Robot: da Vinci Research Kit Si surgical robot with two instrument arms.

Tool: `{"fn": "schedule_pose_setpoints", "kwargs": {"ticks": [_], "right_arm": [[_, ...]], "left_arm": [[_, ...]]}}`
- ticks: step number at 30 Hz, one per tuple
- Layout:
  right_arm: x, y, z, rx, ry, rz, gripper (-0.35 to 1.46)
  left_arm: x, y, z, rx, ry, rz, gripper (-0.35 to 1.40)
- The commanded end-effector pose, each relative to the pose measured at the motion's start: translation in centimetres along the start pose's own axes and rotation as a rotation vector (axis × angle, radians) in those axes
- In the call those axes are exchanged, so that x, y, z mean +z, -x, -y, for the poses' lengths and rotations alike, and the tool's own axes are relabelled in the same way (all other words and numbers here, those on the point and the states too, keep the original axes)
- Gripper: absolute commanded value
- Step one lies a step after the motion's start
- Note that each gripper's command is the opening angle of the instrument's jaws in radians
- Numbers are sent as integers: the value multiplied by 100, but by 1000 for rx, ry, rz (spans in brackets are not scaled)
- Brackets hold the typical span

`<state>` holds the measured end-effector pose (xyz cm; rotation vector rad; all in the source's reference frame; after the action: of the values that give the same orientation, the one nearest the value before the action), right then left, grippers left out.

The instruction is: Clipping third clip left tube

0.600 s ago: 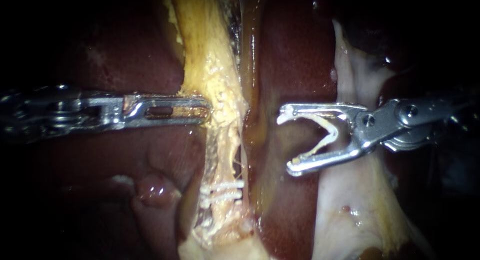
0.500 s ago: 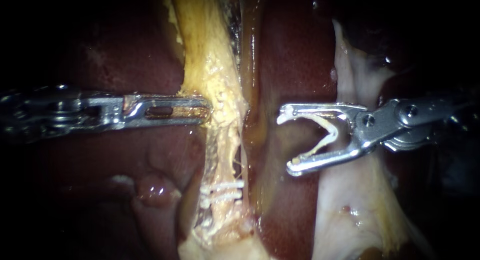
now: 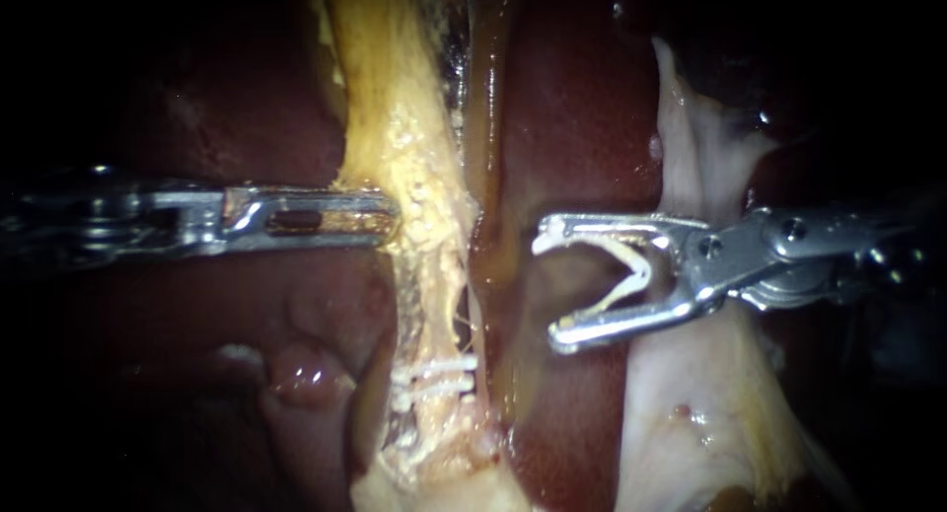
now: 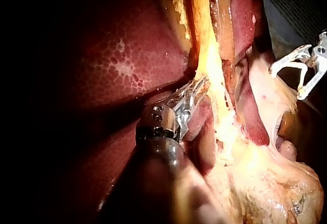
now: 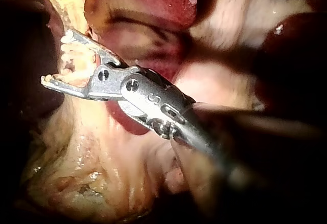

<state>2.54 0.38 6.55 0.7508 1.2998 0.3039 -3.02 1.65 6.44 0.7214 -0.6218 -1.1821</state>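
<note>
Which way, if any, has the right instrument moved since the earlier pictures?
Yes. The right instrument has edged left, toward the tube, judged against the two clips low on it, which keep their place.

Surgical lab setup, shot close under scope light, dark all round. What shows it: wet dark-red liver (image 3: 572,108) fills every view, a yellow tissue strand (image 3: 409,167) has white clips (image 3: 434,374) across it, and my left instrument (image 3: 387,216) and right instrument (image 3: 550,290) are thin steel surgical tools, the right one carrying a loaded clip (image 3: 636,265).
</note>
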Motion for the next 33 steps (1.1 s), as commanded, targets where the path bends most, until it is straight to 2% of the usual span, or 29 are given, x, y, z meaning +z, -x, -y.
{"fn": "schedule_pose_setpoints", "kwargs": {"ticks": [1,6,9,13,24,27,33], "right_arm": [[7,6,-2,19,-7,3,60],[44,31,-21,115,-51,16,59],[63,42,-32,149,-63,28,58],[79,51,-45,160,-71,60,58],[75,66,-74,170,-20,103,56],[74,69,-80,170,-10,104,56],[77,70,-89,172,0,108,56]], "left_arm": [[-9,2,1,-6,2,13,-35],[-42,10,12,-17,4,32,-35],[-52,11,18,-21,5,32,-35],[-55,10,22,-24,6,33,-35],[-61,8,21,-22,4,30,-35],[-71,12,23,-32,7,32,-35],[-94,23,38,-22,12,45,-35]]}}
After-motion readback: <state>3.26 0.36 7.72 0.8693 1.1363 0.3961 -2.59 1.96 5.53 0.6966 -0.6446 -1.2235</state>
